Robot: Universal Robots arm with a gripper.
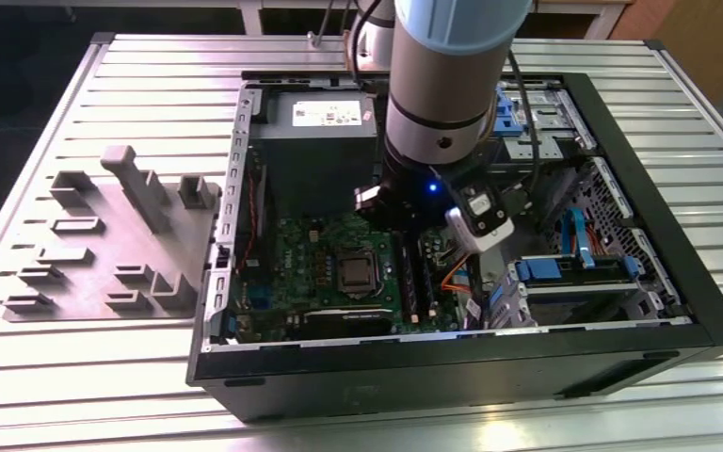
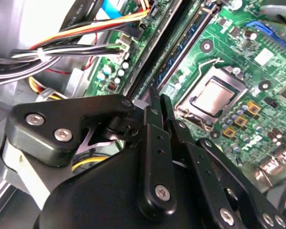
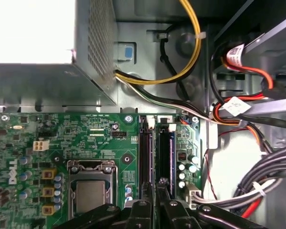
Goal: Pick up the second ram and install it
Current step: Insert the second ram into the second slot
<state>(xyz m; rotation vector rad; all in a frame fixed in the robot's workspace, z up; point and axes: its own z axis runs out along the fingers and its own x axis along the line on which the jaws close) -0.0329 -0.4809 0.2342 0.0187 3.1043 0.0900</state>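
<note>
One arm works inside the open black PC case, which sits on a ribbed aluminium table. Gripper is down over the green motherboard, at the long black memory slots at 3 o'clock of the square metal CPU socket in the first wrist view. Matte black finger links with silver screw heads converge to a narrow tip; jaws look pressed nearly together on a thin edge, but I can't tell for sure what they pinch. Second ram, thin flat dark blue-black stick, stands on edge in the slot directly under the fingertips, beside the neighbouring slot. Grey perforated power-supply box sits at 12 o'clock of the board there. Grey plastic fixture with blocky pegs lies on the table at 9 o'clock of the case in the exterior view. Bundled yellow, black and red cables loop near the slots.
</note>
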